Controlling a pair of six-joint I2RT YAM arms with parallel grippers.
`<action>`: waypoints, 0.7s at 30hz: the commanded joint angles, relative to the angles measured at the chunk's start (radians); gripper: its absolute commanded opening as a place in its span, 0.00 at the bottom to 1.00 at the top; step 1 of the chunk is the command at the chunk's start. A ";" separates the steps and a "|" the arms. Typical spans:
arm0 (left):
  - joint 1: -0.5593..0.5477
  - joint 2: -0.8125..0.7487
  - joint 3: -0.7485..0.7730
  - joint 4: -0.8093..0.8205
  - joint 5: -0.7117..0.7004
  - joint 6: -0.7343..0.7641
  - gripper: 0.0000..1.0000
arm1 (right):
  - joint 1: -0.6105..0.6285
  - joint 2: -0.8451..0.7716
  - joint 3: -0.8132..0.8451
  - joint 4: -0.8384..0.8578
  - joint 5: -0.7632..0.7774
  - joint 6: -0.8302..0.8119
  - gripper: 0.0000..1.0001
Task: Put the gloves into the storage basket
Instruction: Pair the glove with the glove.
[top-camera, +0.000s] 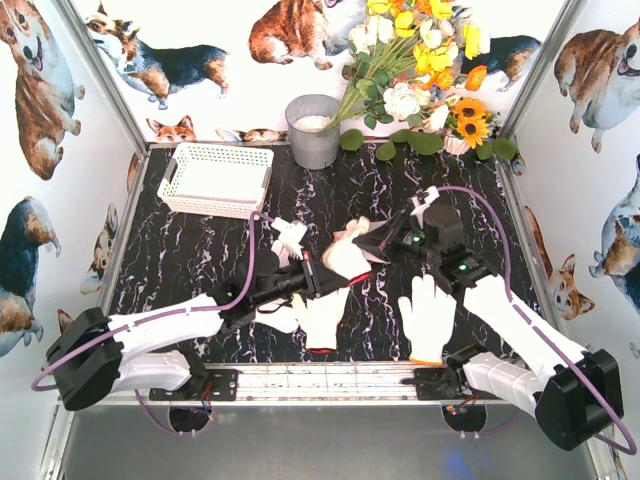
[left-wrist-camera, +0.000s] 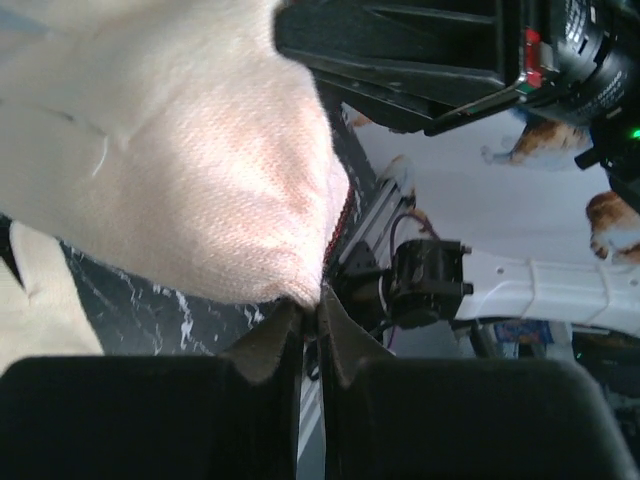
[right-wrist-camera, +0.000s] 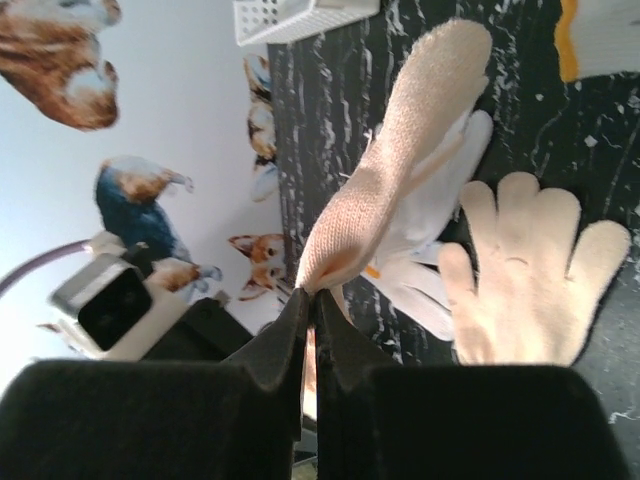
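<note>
Top view: you see left gripper (top-camera: 333, 272) and right gripper (top-camera: 383, 243) meet mid-worktop on 1 held glove (top-camera: 350, 255); storage basket (top-camera: 210, 205) at far left corner.
Left wrist: left gripper (left-wrist-camera: 315, 300) fingers are clenched on the held glove (left-wrist-camera: 180, 150).
Right wrist: right gripper (right-wrist-camera: 311, 295) fingers also pinch the held glove (right-wrist-camera: 400, 170).

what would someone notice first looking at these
Mid-table, the left gripper and the right gripper are each shut on the same white glove, holding it up between them. A red-cuffed glove and an orange-cuffed glove lie flat closer to the robot. The storage basket sits back left with nothing in it.
</note>
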 joint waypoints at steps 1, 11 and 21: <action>0.009 -0.060 -0.013 -0.189 0.094 0.076 0.00 | 0.053 0.021 -0.046 0.016 0.057 -0.100 0.00; 0.106 -0.122 -0.026 -0.356 0.172 0.152 0.00 | 0.149 0.150 -0.113 0.178 0.142 -0.108 0.00; 0.241 -0.128 0.121 -0.562 0.207 0.322 0.00 | 0.172 0.252 -0.056 0.361 0.112 -0.133 0.00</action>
